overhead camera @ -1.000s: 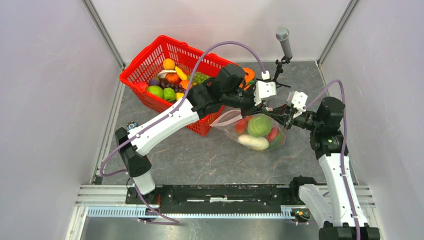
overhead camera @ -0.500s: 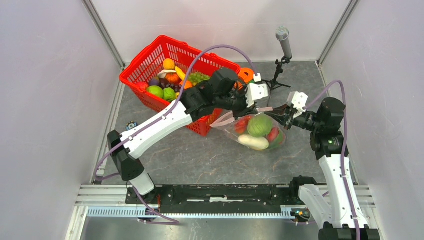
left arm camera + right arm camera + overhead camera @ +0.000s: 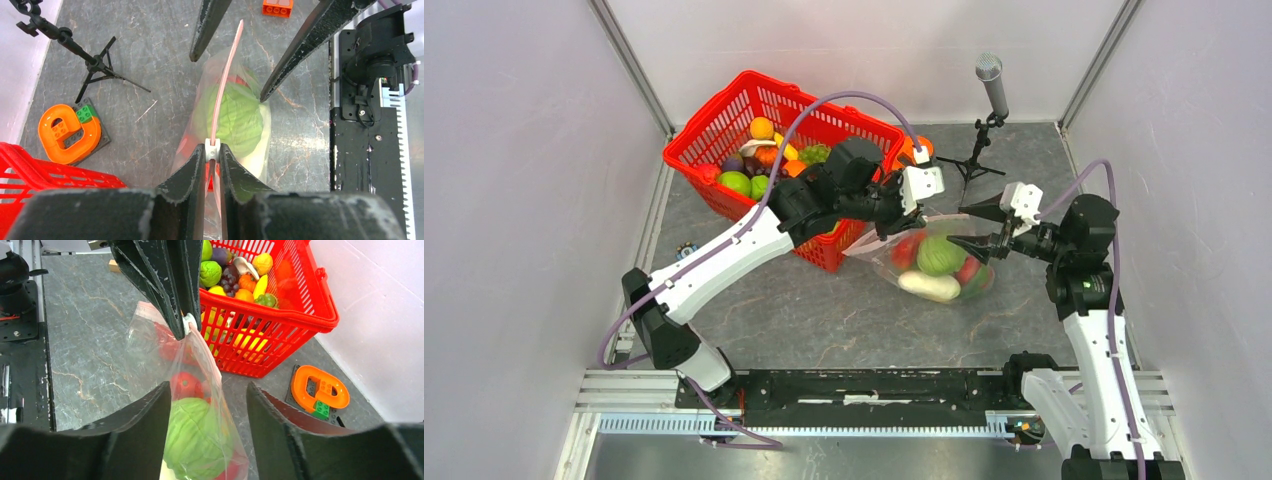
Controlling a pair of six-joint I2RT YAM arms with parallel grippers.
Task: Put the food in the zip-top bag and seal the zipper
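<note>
Left pincer (image 3: 212, 155): pressed together on the zipper (image 3: 226, 75), pinching the pink strip at a small white tab (image 3: 212, 147) that I take for the slider.
Right pincer (image 3: 956, 225): spread wide and holding nothing; its two fingers straddle the far end of the strip without touching it.
Zip-top bag (image 3: 145, 340): hangs below my left fingertips and runs straight ahead to my right ones, its belly resting on the worktop (image 3: 150, 50).
Food: a green leafy piece (image 3: 240, 115) and a red piece (image 3: 184, 385) lie under the strip between my two pincers, with a white piece (image 3: 929, 285) on the near side. Many more pieces (image 3: 210, 272) sit in the red basket (image 3: 280, 315) behind my left pincer.
Step in hand: sealing, I judge, with my left pincer working the strip.
How to do it well: close my right fingers on the far end first so the strip has tension. Then run my left pincer along the line of the strip, not across it. Keep the pinch light enough to slide. Keep the strip lifted so the green piece does not bulge into the track.
Left arm pose: stretched long from its base, crossing the basket's front corner, wrist about level, fingers pointing at my right pincer.
Right arm pose: standing tall from its base, forearm turned inward, fingers pointing back at my left pincer.
</note>
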